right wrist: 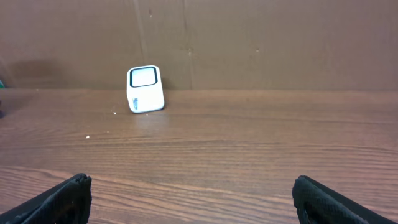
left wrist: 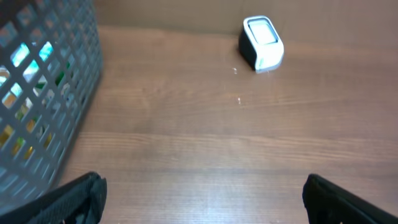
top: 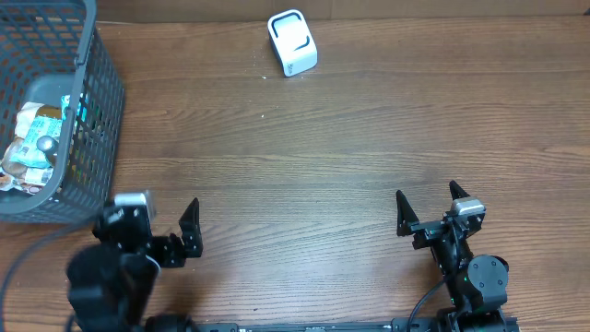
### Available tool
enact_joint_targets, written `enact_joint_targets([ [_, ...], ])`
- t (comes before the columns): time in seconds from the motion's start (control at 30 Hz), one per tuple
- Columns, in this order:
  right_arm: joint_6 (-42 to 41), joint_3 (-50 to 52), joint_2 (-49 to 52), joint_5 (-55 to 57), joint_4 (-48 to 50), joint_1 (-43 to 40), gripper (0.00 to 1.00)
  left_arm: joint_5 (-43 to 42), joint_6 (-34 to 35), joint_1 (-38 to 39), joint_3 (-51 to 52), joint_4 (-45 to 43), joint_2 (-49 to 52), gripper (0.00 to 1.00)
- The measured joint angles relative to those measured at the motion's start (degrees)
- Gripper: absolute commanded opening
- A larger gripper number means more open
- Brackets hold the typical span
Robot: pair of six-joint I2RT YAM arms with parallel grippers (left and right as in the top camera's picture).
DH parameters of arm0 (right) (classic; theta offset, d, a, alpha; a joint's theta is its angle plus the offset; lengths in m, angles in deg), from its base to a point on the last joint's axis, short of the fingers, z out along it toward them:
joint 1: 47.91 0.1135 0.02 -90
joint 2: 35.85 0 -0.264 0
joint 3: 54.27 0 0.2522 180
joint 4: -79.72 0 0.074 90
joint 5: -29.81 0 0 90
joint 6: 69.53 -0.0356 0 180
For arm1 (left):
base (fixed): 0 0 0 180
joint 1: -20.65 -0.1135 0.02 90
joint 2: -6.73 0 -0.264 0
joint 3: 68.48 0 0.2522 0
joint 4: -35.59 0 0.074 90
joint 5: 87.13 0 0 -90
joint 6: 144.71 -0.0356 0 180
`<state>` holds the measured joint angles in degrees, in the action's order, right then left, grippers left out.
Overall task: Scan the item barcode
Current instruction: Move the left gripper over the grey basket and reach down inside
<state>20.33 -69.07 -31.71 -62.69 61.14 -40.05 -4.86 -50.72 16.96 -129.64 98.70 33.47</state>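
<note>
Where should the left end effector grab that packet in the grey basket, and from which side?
Grip the packet by an exposed edge, coming straight down: the grey basket has mesh walls on every side and only its top is open. The open left end effector is nearest. Which edge sits freest is unclear.

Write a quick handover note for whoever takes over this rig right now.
Left gripper: open, empty, at the near edge beside the basket.
Right gripper: open, empty, at the near edge on the right.
Things: the packaged items lie in the grey basket at the left. The white scanner stands alone at the far edge of the table.
Done: nothing yet, no item is out.
Left: take an item from the basket and show its barcode to the scanner.
</note>
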Motion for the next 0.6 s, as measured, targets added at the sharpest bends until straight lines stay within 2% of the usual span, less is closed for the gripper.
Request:
enact_joint_targets([
  [0.2, 0.0, 0.0, 0.0, 0.0, 0.0, 0.0, 1.0, -2.7, -3.0, 0.0, -21.5, 16.0, 20.5, 1.0],
  [0.3, 0.0, 0.0, 0.0, 0.0, 0.0, 0.0, 1.0, -3.4, -3.4, 0.0, -29.7, 20.5, 28.9, 1.0],
  [0.43, 0.0, 0.0, 0.0, 0.0, 0.0, 0.0, 1.0, -3.7, -3.9, 0.0, -35.3, 22.2, 35.5, 0.99],
  [0.6, 0.0, 0.0, 0.0, 0.0, 0.0, 0.0, 1.0, -3.7, -4.0, 0.0, -36.4, 19.5, 39.1, 1.0],
])
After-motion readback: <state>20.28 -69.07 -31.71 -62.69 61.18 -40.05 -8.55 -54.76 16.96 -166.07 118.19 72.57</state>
